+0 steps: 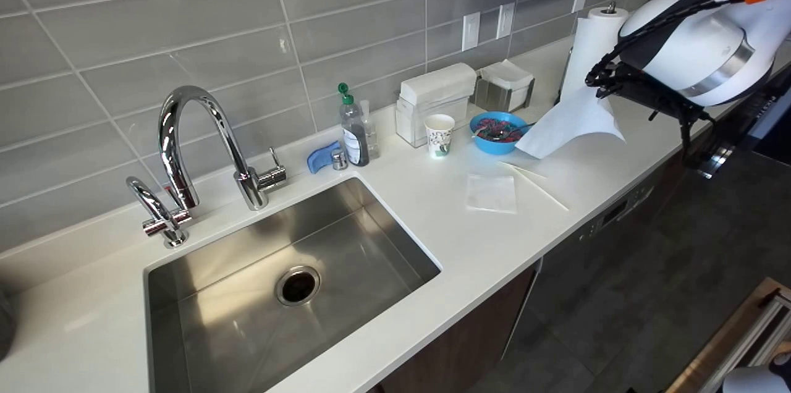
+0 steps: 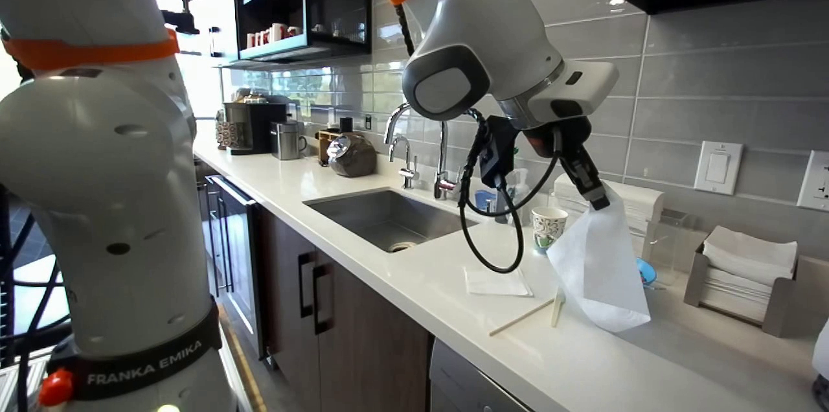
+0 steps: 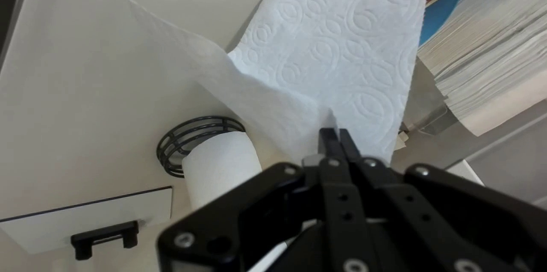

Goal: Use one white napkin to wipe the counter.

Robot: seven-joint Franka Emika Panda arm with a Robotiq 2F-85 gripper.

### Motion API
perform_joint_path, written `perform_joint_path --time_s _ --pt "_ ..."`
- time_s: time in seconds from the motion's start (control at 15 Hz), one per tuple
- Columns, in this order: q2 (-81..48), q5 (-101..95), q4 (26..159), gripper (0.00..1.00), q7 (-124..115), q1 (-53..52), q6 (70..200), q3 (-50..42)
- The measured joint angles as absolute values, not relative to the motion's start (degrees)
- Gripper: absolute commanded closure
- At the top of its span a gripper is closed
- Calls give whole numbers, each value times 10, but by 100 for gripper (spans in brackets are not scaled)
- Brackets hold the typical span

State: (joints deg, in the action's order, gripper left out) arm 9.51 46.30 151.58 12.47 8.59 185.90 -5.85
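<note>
The white napkin hangs from my gripper above the counter. In an exterior view the napkin drapes down from the fingertips, its lower corner close to the counter; I cannot tell whether it touches. In the wrist view the gripper is shut on one edge of the napkin, which shows an embossed pattern and a folded-over flap at the left. A flat white square like a folded napkin lies on the counter; it also shows in an exterior view.
A blue bowl stands behind the hanging napkin, beside a paper cup. White dispensers and a paper towel roll stand near the wall. Thin sticks lie in front. The sink is further along the counter.
</note>
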Motion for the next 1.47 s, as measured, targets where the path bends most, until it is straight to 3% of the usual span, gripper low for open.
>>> perform_joint_path --time_s 0.8,1.33,1.4,1.47 --pt "-70 463 1392 100 112 167 1853 -131" --pt "-178 465 1310 100 95 179 1872 -98" --pt "-193 465 1303 74 90 178 1883 -94" --pt "-210 465 1295 73 84 176 1893 -92"
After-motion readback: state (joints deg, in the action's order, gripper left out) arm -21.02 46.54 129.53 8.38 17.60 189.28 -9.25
